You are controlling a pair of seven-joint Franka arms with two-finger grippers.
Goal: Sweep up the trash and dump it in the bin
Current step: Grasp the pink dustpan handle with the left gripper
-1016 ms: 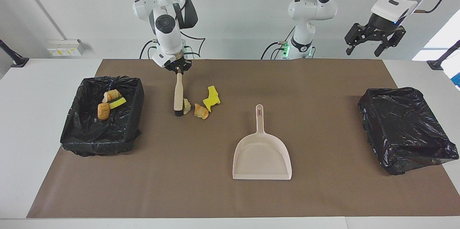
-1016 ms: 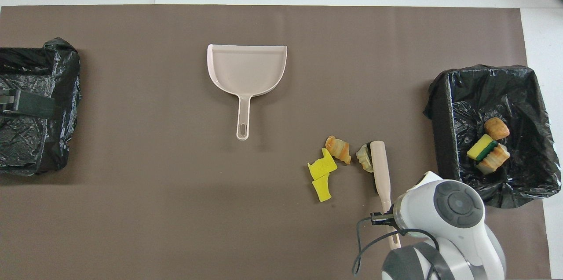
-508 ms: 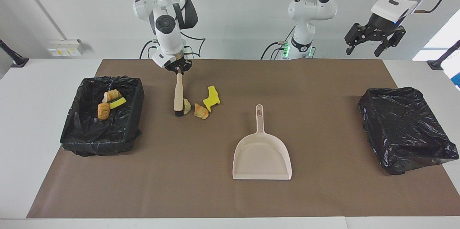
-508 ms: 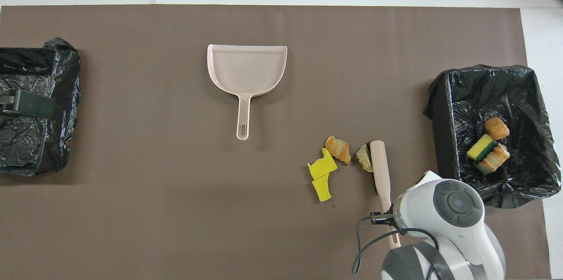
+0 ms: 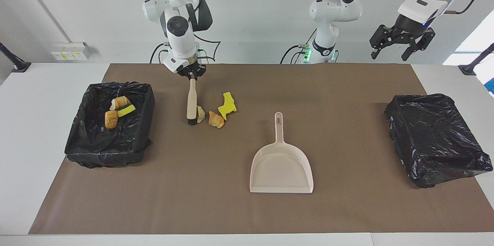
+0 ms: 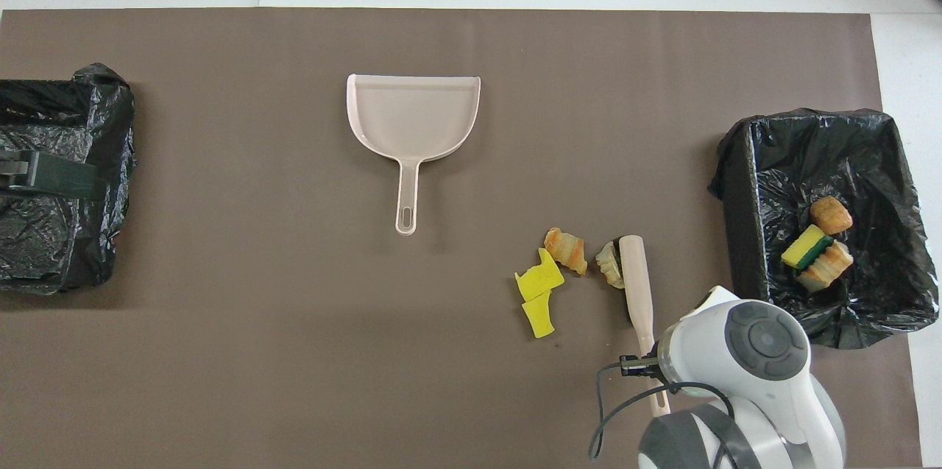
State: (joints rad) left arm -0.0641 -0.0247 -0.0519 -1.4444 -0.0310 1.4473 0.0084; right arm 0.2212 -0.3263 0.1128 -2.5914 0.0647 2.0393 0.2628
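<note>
Right now the right gripper (image 5: 192, 76) is clamped on the handle end of the beige hand brush (image 5: 190, 101), whose dark bristles rest on the mat against a pale lump (image 5: 200, 114); held low like this, the brush looks set to push the loose trash toward the dustpan (image 5: 281, 167). Four scraps lie on the mat: that lump, a brown bread-like piece (image 5: 216, 119) just beside it, and two yellow sponge pieces (image 5: 227, 105) touching each other, slightly nearer to the robots. Three more scraps, one green-topped, already sit in the black-lined bin (image 5: 136, 139) at the right arm's end of the table. The dustpan lies flat in the middle, handle toward the robots, well apart from the scraps, so I judge it needs bringing closer. The left gripper (image 5: 402, 43) waits with fingers apart, raised over a second black-lined bin (image 5: 436, 138). A brown mat (image 5: 216, 199) covers the white table before a plain pale wall.
</note>
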